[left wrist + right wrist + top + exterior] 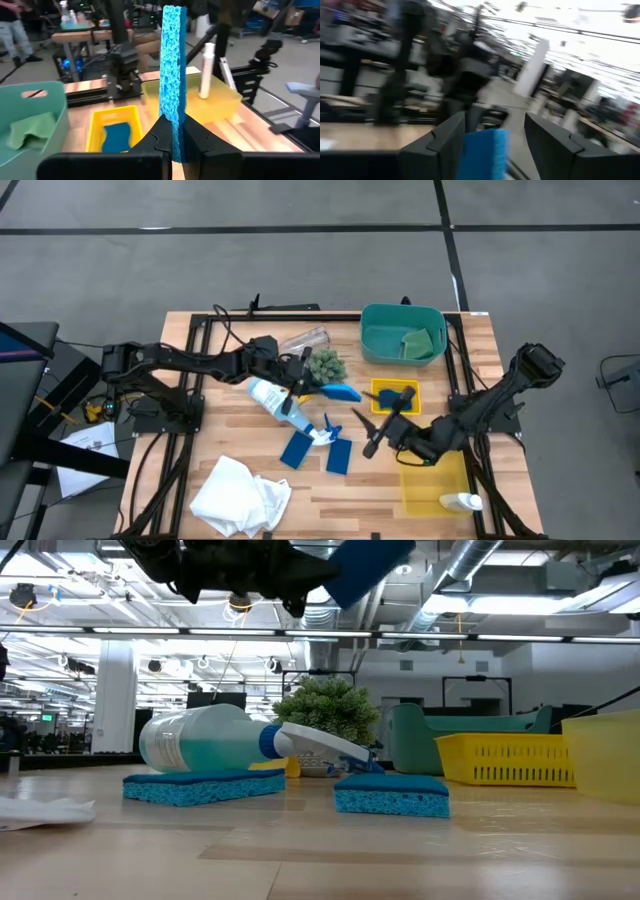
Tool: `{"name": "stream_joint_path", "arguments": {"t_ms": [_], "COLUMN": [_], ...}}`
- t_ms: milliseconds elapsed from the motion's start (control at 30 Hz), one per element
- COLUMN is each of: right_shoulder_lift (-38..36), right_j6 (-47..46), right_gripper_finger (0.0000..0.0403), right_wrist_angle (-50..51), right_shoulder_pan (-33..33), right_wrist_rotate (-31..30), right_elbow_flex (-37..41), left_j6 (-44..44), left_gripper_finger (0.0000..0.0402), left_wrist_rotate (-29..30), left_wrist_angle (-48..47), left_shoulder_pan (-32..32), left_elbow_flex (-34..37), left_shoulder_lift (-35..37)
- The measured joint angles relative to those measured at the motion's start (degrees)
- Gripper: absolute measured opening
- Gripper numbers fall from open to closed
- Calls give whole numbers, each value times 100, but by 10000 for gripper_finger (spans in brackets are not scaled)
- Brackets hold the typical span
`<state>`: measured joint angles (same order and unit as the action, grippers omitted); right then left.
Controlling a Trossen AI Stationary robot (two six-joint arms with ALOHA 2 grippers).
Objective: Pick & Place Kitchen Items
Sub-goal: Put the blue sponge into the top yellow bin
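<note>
Transport is the step in hand: the left gripper (pixel 312 387) pinches a blue sponge (pixel 341 392) by one end and holds it above the tabletop (pixel 250 460), near the centre of the high view, just right of the spiky plant ball (pixel 326 364). In the left wrist view the sponge (pixel 172 75) stands up straight from between the closed fingers (pixel 200 142), so its long axis runs out along the gripper's line. In the high view this axis lies nearly left to right, and the free end points to the right of the frame, toward the small yellow bin (pixel 395 397), where another blue sponge (pixel 115 135) already lies.

My judgement is that the next move calls for handing the sponge over to the right gripper, then letting go with the left. The teal bin (pixel 402 332) in the upper middle, with a green sponge (pixel 418 343) inside, is also near, so I cannot tell for sure which bin is meant.

The right gripper (pixel 385 430) is right of centre, beside the large yellow bin (pixel 435 480). Its fingers (pixel 442 140) are spread, with a blue sponge (pixel 485 152) showing between them, not pinched.

Two more blue sponges (pixel 298 448) lie flat on the tabletop below centre, beside the lying spray bottle (pixel 272 397). The white cloth (pixel 240 492) is at lower left, and the clear cup (pixel 303 340) lies left of the teal bin.
</note>
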<state>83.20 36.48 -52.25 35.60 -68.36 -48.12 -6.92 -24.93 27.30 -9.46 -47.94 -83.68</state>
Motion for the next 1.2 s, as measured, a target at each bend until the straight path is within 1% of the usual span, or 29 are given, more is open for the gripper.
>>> {"name": "stream_joint_path", "arguments": {"t_ms": [100, 167, 233, 367, 433, 567, 667, 733, 833, 1033, 1067, 1200], "right_shoulder_lift": [0, 0, 0, 0, 0, 0, 0, 0, 0, 0, 0, 0], "right_j6": [-565, -864, -1112, -1803, -2015, -2198, -2202, -2218, -2230, -2303, -2304, -2408], "right_gripper_finger": [189, 184, 180, 176, 176, 175, 165, 150, 117, 24, 13, 11], "right_wrist_angle": [740, 1202, 1567, 2208, 2434, 2525, 2522, 2523, 2523, 2614, 2637, 2650], "right_shoulder_pan": [-129, -204, -259, -414, -513, -676, -689, -684, -691, -695, -712, -741], "right_wrist_rotate": [462, 538, 552, 838, 857, 986, 990, 992, 990, 1001, 1001, 986], "right_elbow_flex": [-139, -254, -329, -457, -487, -489, -491, -491, -491, -496, -496, -506], "left_j6": [-24, -45, -47, -59, -117, -161, -184, -185, -183, -183, -183, -181], "left_gripper_finger": [6, 6, 6, 6, 6, 6, 6, 6, 6, 6, 6, 11], "left_wrist_rotate": [-167, -413, -484, -396, -382, -55, 110, 113, 118, 145, 146, 156], "left_wrist_angle": [-55, -204, -467, -801, -836, -880, -897, -888, -893, -870, -867, -859], "left_shoulder_pan": [53, 55, 81, 131, 187, 291, 313, 313, 313, 313, 313, 310], "left_elbow_flex": [-2, 0, -2, -2, -2, -2, -2, -2, -2, -2, 0, 2], "left_shoulder_lift": [84, 216, 391, 617, 660, 654, 654, 654, 654, 653, 651, 650]}}
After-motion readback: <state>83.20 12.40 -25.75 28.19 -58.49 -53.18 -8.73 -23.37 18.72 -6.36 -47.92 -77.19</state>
